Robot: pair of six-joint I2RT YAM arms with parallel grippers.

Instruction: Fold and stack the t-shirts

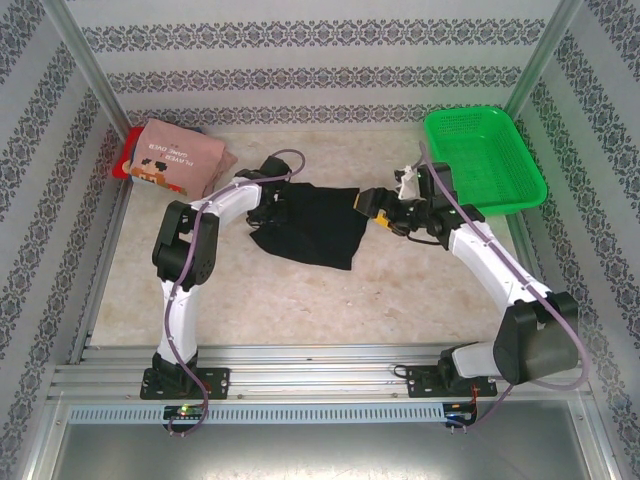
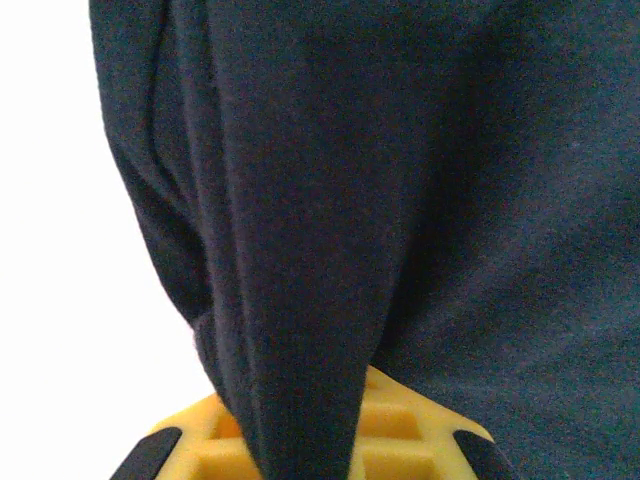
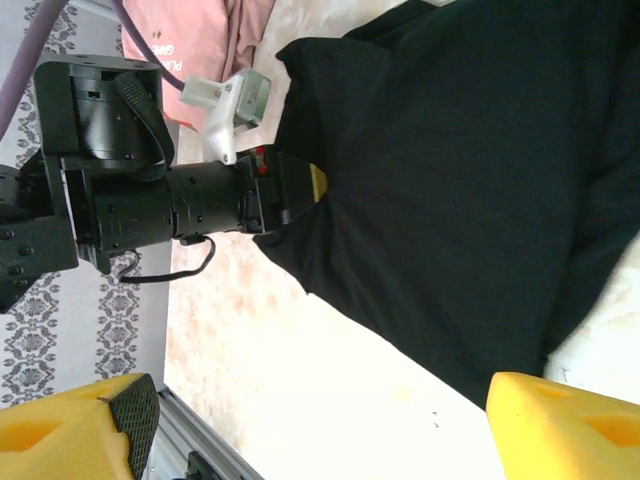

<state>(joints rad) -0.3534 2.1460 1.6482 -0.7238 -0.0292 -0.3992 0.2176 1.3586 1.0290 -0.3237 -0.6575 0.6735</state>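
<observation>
With left jaws shut, pinches a fold of black t-shirt (image 1: 315, 228) on the table (image 1: 300, 295); holds right jaws wide, empty, alongside.

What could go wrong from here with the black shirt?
1. The left jaws pinch a bunched fold of the black shirt; pulling may drag it crumpled, not flat.
2. The right jaws stand open, holding nothing; a lift from one side alone might twist the shirt.

Two white arms wearing black joints.
left arm (image 1: 178, 320), right arm (image 1: 490, 260): lilac cables (image 1: 172, 345) running along both, yellow fingers (image 3: 560, 425) carrying black pads (image 3: 135, 410).
</observation>
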